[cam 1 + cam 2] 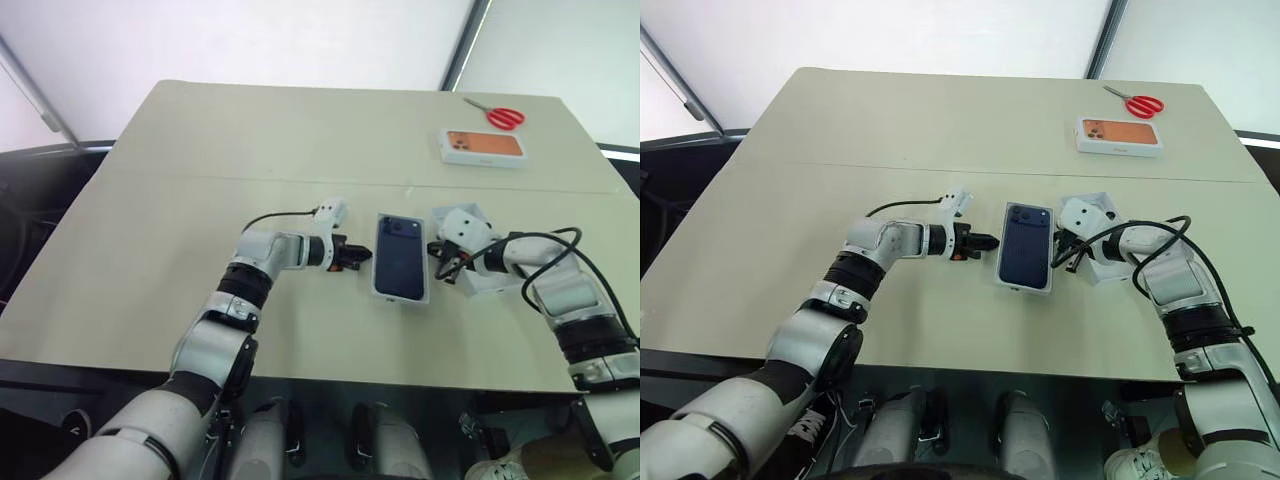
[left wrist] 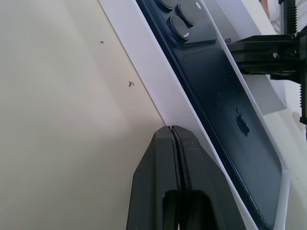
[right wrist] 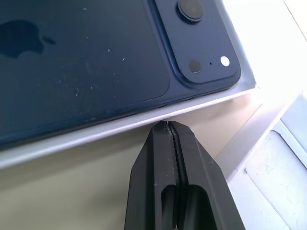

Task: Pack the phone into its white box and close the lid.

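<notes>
The dark navy phone [image 1: 402, 258] lies back-up in the white box [image 1: 428, 275] at the middle of the table, camera cluster at its far end. My left gripper [image 1: 362, 255] is shut, and its tip [image 2: 171, 128] rests against the box's left wall. My right gripper [image 1: 440, 262] is shut too, its tip [image 3: 165, 123] touching the box's right wall near the camera corner. The lid [image 1: 490, 280] lies just right of the box, inside facing up, partly hidden under my right hand.
A box printed with an orange phone [image 1: 483, 146] and red-handled scissors [image 1: 505, 118] lie at the far right of the beige table [image 1: 180, 200]. The table's front edge runs close below both arms.
</notes>
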`<state>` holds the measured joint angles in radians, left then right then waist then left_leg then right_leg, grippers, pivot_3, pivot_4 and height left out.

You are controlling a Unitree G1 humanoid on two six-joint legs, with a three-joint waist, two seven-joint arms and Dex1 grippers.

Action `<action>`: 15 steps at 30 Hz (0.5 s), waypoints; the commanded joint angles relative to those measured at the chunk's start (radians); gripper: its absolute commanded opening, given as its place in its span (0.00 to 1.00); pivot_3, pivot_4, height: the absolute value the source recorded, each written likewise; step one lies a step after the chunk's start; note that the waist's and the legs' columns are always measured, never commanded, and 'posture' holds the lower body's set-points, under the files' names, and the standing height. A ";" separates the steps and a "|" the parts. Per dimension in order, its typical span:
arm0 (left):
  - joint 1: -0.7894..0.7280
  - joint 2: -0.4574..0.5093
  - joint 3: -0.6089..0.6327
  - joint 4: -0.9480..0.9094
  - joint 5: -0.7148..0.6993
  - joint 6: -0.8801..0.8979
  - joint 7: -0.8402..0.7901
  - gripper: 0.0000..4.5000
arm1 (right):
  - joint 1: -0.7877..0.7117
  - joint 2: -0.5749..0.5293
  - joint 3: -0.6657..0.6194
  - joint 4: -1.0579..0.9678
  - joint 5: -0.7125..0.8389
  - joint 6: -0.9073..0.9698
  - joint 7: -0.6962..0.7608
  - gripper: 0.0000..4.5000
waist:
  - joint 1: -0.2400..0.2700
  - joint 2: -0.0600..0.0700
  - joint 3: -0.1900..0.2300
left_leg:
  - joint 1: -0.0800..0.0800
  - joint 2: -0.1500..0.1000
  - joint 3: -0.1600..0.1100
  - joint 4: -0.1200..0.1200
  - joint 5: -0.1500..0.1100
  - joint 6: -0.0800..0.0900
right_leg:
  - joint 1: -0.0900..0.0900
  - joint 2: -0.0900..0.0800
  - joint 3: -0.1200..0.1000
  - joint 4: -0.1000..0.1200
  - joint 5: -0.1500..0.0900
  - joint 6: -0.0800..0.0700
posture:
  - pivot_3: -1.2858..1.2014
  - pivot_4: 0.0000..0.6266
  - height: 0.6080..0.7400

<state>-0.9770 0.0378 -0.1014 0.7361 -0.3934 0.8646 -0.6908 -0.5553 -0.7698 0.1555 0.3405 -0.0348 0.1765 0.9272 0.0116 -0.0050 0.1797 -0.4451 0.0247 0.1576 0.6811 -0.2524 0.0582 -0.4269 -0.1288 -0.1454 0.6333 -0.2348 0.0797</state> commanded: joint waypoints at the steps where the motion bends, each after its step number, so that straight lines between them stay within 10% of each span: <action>1: -0.025 -0.011 0.004 -0.001 0.017 -0.020 -0.026 0.01 | -0.009 0.004 -0.018 -0.010 -0.002 -0.001 -0.009 0.00 | -0.001 0.000 0.000 | 0.000 0.000 0.000 0.000 0.000 0.000 | 0.000 0.000 0.000 0.000 0.000 0.000 | 0.52 0.24 0.98; 15: 0.015 0.083 0.024 -0.098 0.035 -0.030 -0.061 0.01 | 0.010 -0.054 -0.103 -0.164 0.085 0.136 0.057 0.00 | -0.009 0.003 0.002 | 0.000 0.001 0.000 0.000 0.000 0.001 | -0.001 0.000 0.000 0.000 0.000 0.000 | 0.52 0.24 0.98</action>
<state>-0.9671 0.1217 -0.0871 0.6888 -0.3564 0.8399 -0.7386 -0.5228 -0.8062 0.1031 0.2212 0.0144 0.2880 0.9799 0.0030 -0.0025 0.1813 -0.4452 0.0255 0.1575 0.6809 -0.2521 0.0586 -0.4275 -0.1284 -0.1451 0.6335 -0.2347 0.0797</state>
